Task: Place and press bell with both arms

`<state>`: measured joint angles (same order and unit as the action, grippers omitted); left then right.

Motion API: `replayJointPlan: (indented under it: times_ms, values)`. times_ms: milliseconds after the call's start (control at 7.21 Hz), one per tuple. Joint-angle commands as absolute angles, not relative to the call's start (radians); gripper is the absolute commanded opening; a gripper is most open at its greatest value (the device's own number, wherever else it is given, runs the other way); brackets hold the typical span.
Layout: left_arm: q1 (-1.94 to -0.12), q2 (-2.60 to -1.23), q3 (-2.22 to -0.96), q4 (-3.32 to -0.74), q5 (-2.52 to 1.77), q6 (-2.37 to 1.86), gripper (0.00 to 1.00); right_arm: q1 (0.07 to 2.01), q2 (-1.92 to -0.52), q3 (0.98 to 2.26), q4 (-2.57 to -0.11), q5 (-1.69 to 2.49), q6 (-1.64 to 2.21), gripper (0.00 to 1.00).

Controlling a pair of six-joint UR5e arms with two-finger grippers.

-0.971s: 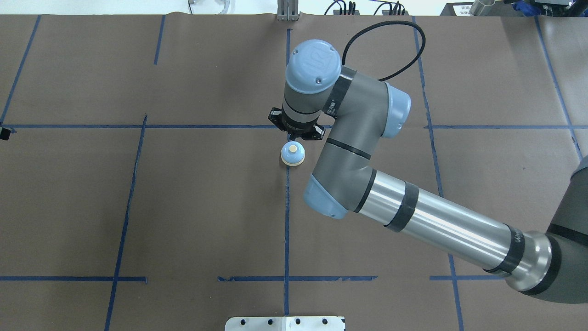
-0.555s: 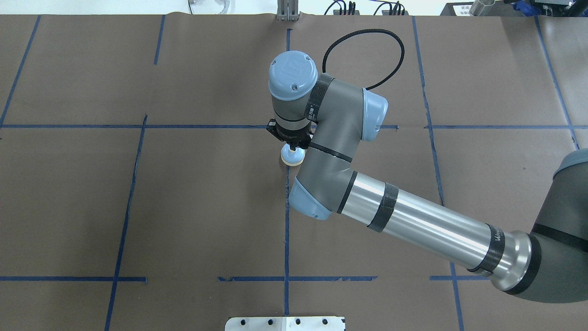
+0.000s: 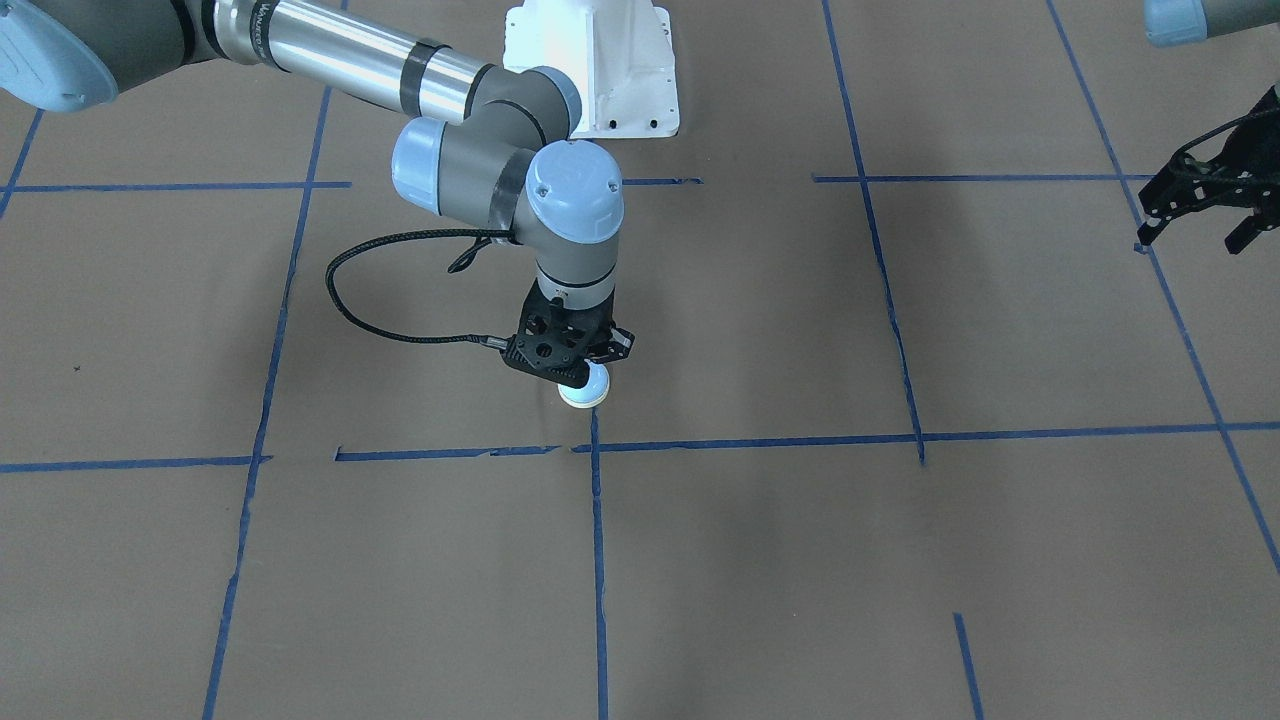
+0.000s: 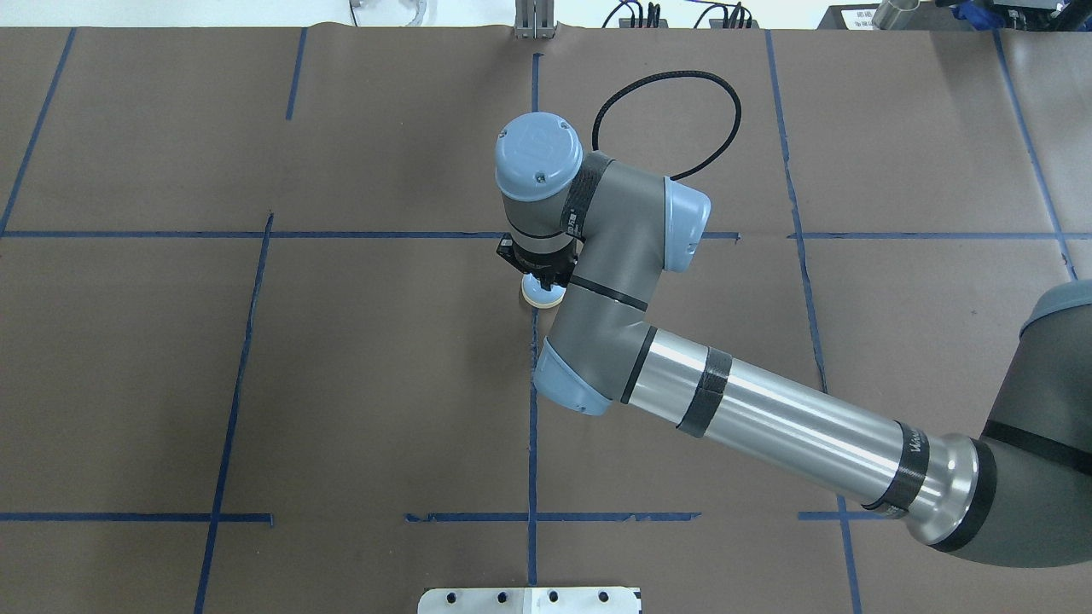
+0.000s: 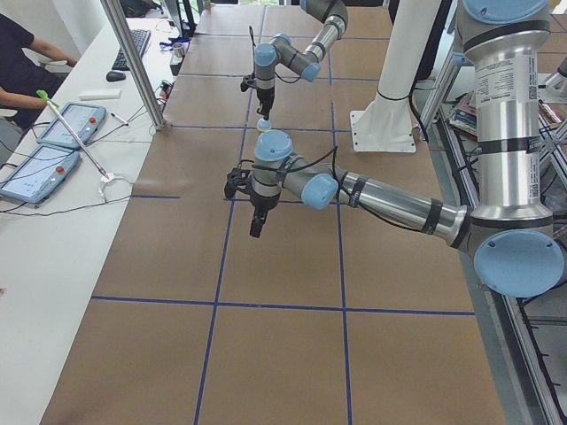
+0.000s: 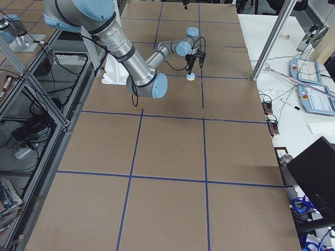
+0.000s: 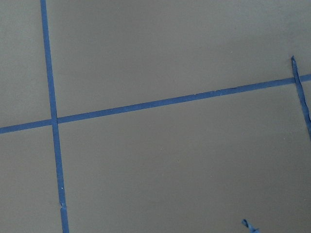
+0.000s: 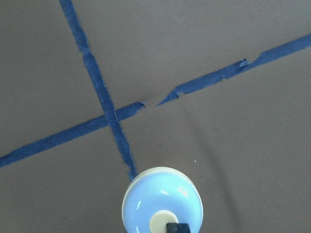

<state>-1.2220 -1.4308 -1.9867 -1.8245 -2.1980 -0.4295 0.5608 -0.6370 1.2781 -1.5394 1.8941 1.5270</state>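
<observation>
The bell (image 4: 543,297) stands on the brown table cover by a blue tape crossing near the table's middle. It also shows in the front view (image 3: 592,393) and in the right wrist view (image 8: 163,201), with light blue dome and cream button. My right gripper (image 3: 575,378) is shut and points straight down onto it. Its black fingertips (image 8: 177,227) touch the cream button. My left gripper (image 3: 1195,238) is open and empty, hanging above the table far off on my left side. The left wrist view shows only bare cover and tape lines.
The white pedestal base (image 3: 592,70) stands at my edge of the table. A black cable loop (image 4: 674,85) hangs off the right wrist. Blue tape lines (image 4: 532,409) cross the cover. Tablets (image 5: 66,124) and a metal post (image 5: 133,62) are on the operators' side.
My right arm moved down from just above the bell until its gripper came onto the button. The gripper is still shut. The left gripper's tip left the overhead view's left edge.
</observation>
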Motion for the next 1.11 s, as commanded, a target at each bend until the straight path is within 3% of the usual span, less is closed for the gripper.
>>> replayJointPlan:
  times_ms: [0,277,555,971]
  values:
    - [-1.223,-1.43,-1.993,-1.824,-2.198,-0.43,1.0,0.56,-0.637,1.267,-1.513,1.893,1.528,0.0]
    - [-1.223,-1.43,-1.993,-1.824,-2.198,-0.431,1.0,0.606,-0.641,1.352,-1.531,1.961,1.529,0.0]
    - [-1.223,-1.43,-1.993,-1.824,-2.198,-0.431,1.0,0.644,-0.774,1.576,-1.581,1.986,1.528,0.0]
    - [-1.221,-1.418,-1.988,-1.825,-2.198,-0.43,1.0,0.768,-0.99,1.789,-1.582,2.097,1.397,0.0]
